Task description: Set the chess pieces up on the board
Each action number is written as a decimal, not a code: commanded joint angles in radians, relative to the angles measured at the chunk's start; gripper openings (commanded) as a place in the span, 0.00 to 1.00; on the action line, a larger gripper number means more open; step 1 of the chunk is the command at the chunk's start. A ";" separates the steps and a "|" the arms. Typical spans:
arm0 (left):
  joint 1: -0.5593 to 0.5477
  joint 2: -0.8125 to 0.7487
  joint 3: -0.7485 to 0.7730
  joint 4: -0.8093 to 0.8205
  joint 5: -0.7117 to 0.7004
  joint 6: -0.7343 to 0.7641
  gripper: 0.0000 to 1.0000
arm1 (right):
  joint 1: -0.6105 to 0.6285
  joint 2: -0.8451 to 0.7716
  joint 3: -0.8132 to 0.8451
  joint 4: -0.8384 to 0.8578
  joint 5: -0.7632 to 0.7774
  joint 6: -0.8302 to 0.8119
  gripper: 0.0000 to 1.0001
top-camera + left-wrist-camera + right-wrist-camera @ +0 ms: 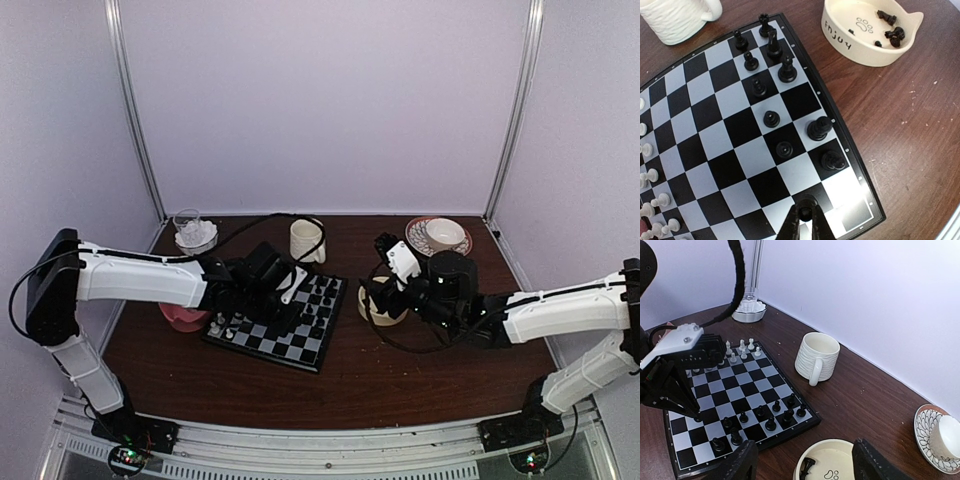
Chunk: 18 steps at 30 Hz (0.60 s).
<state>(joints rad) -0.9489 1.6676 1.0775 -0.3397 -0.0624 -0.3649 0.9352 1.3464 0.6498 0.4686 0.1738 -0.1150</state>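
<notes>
Right, starting at the left: pink bowl point(183, 318) tucked against the board's left edge, presumably the holder for white spares. Next along, left gripper point(805, 210) down low over the board point(725, 130), fingers pressed together above a dark square by the near right corner of the wrist view. Probably seating a black man in the unfilled end of that row, though impossible to tell of anything pinched there.

White chess pieces point(652, 175) bunched along the left edge of that view. Black chess pieces point(786, 70) upright in two files along the right rim, with empty squares toward the corner. Board flat on the brown table point(920, 150), set between the two bowls for a short carry from either side.

Behind, white ribbed mug point(816, 357), out of the way. Moving right: cream paw-print bowl point(840, 45) just beside the board, with a few loose black pieces point(892, 32) lying inside as stock for the black side. Above it, right gripper point(805, 450), fingers spread wide with nothing between, seemingly poised for the next pick. Far right, patterned saucer point(922, 425) with its cup point(947, 437), well apart from the work.
</notes>
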 commanded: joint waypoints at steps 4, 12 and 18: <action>-0.020 0.059 0.033 0.036 -0.072 0.034 0.08 | -0.007 -0.041 -0.026 0.033 0.042 0.013 0.67; -0.022 0.107 0.047 0.057 -0.067 0.038 0.08 | -0.007 -0.057 -0.033 0.034 0.047 0.004 0.67; -0.021 0.138 0.060 0.071 -0.049 0.034 0.08 | -0.009 -0.049 -0.029 0.033 0.040 0.001 0.67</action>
<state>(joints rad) -0.9649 1.7844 1.1061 -0.3080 -0.1162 -0.3393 0.9314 1.3109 0.6292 0.4847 0.2001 -0.1162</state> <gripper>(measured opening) 0.087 0.674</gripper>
